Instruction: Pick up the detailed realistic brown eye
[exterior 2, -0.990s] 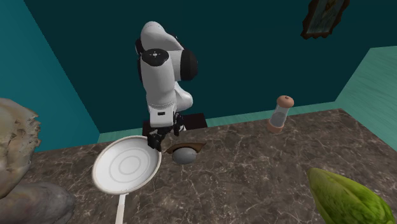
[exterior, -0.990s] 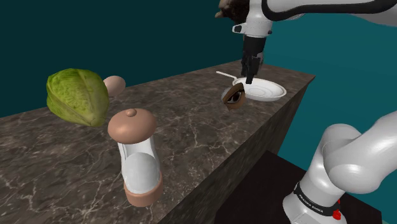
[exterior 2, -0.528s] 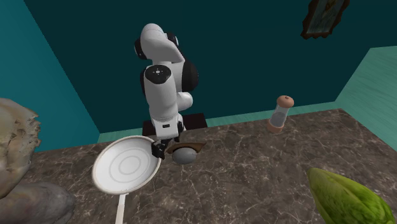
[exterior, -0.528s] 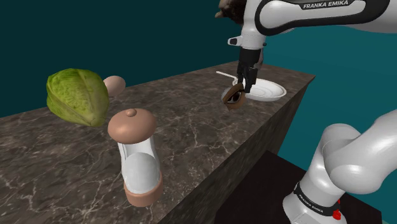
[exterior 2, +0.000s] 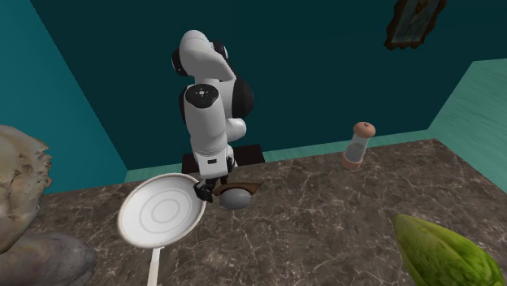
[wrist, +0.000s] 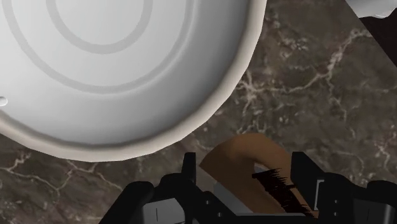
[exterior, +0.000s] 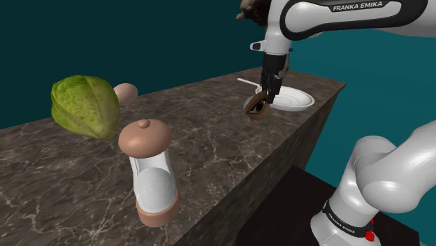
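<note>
One brown eye (exterior: 257, 107) with black lashes lies on the dark stone counter (exterior: 209, 136). It is just beside the white pan (exterior: 299, 102), close to the pan's round rim. The black jaws come down from above and squeeze the eye from two sides. In the wrist view the eye (wrist: 248, 159) fills the gap between the two fingers (wrist: 189, 167), and the pan (wrist: 127, 76) is right next to them. The eye rests on the counter. The white arm (exterior: 335, 14) reaches over the pan. A pepper mill (exterior: 150, 175) with a brown cap stands well apart from the pan. A green cabbage (exterior: 85, 105) and a small tan ball (exterior: 126, 92) are also far from the pan.
</note>
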